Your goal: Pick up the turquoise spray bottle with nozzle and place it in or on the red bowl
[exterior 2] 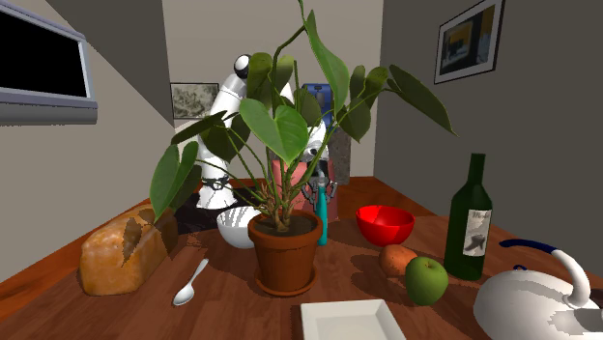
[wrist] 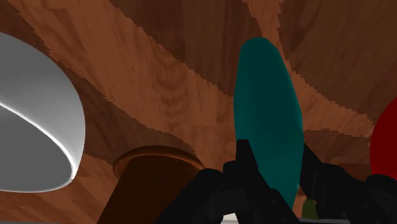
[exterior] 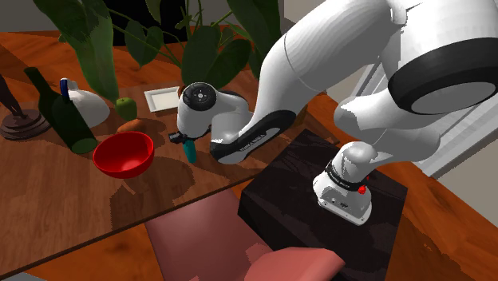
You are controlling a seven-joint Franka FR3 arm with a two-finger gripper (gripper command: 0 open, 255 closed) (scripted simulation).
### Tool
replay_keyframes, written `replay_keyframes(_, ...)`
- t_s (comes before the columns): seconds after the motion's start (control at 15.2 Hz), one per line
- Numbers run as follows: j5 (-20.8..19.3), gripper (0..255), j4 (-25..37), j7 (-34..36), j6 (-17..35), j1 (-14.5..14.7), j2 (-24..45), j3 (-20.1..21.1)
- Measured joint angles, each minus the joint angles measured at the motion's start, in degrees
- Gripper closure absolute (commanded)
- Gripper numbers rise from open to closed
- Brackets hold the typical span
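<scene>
1. Gripper (wrist: 275, 159) clamped on the spray bottle (wrist: 267, 114); black fingers (wrist: 245, 162) press its turquoise body from both sides, low down, near the hand.
2. Spray bottle upright under the hand in the shoulder view (exterior: 190, 150). Cannot tell whether its base is touching the table (exterior: 48, 199).
3. Second exterior view: bottle (exterior 2: 321, 217) stands between the potted plant (exterior 2: 285, 253) and the red bowl (exterior 2: 385, 224), apart from both. Gripper (exterior 2: 322, 188) is at its upper part, partly screened by leaves.
4. Red bowl (exterior: 123, 154) sits on the wood table toward the shoulder view's left of the bottle, near but not touching.
5. White bowl (exterior 2: 237, 227) is behind the pot, on the second exterior view's left.
6. Near the red bowl: an orange vegetable (exterior 2: 396, 259), a green apple (exterior 2: 426, 280) and a dark green wine bottle (exterior 2: 469, 222).
7. White kettle (exterior 2: 536, 299) is at the second exterior view's lower right and a white plate (exterior 2: 350, 321) at the bottom edge.
8. Bread loaf (exterior 2: 121, 256) and spoon (exterior 2: 190, 283) lie on the second exterior view's left of the pot.
</scene>
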Motion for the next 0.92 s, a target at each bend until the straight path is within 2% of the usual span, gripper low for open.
replay_keyframes(0.46, -0.11, 255, 0.07, 0.0, -0.3, 0.32, 0.19, -0.34)
replay_keyframes(0.92, -2.94, 255, -0.12, 0.18, -4.8, 7.75, 4.16, -8.55)
